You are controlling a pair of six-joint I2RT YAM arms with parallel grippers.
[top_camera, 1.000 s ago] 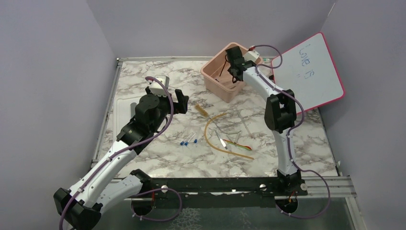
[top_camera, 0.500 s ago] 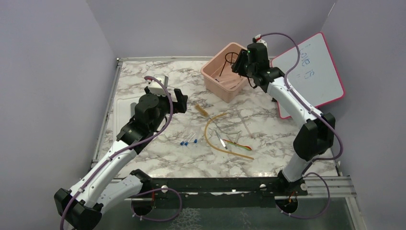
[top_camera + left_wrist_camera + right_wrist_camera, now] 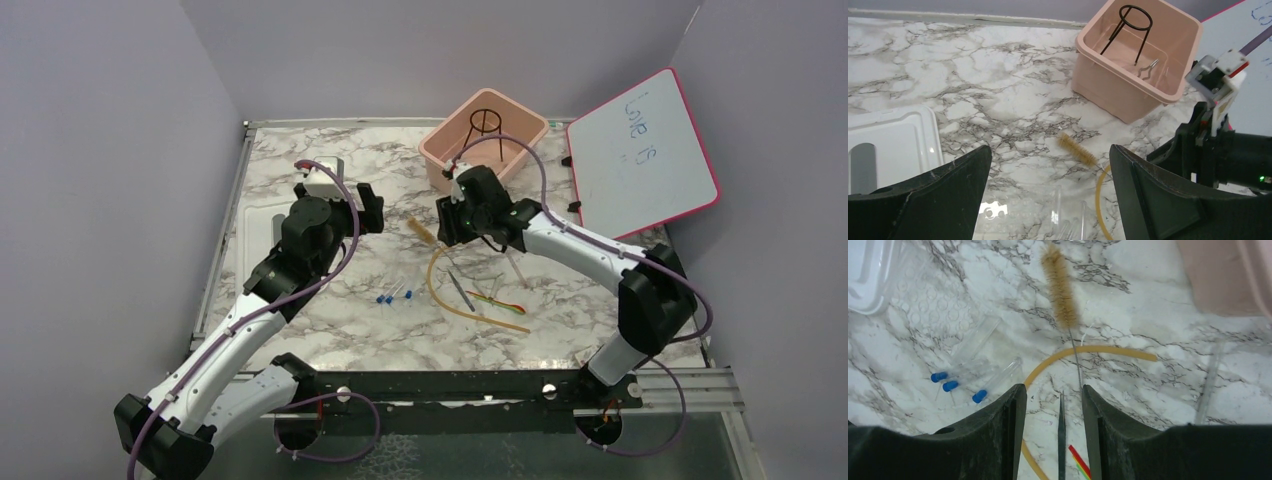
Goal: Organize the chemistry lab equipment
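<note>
One white lid [image 3: 893, 135] to the left of the left hand [image 3: 1048, 155], flat on the tabletop [image 3: 300, 150]. Left hand: two fingers spread wide, nothing between them, raised above the marble.

Between the two hands, nearer the right one: three clear tubes with blue caps [image 3: 950, 385], side by side, apart from both hands.

Just ahead of the right hand [image 3: 1053, 390]: one tan bristle brush [image 3: 1060, 285], with its wire stem pointing back toward the gap between the fingers. Right hand: jaws parted, grips nothing, hovers low over the tabletop.

Under that gap: one thin metal tool [image 3: 1061, 440], flat on the marble, touching neither finger. Beneath the same hand: one long tan rubber tube [image 3: 1088, 350], bent in a curve. Just beside the metal tool, toward the right finger: one red, yellow and green strip [image 3: 1078, 457]. Further out to the right of that hand: one clear rod [image 3: 1210, 380], apart from everything else.

Beyond the right hand, toward the back: one pink bin [image 3: 1113, 95]. Inside it: one black wire ring tripod [image 3: 1133, 25], standing, and one metal tongs [image 3: 1148, 67] near its feet.

Far right of both hands: one pink-framed whiteboard [image 3: 640, 150], with blue writing on it.
</note>
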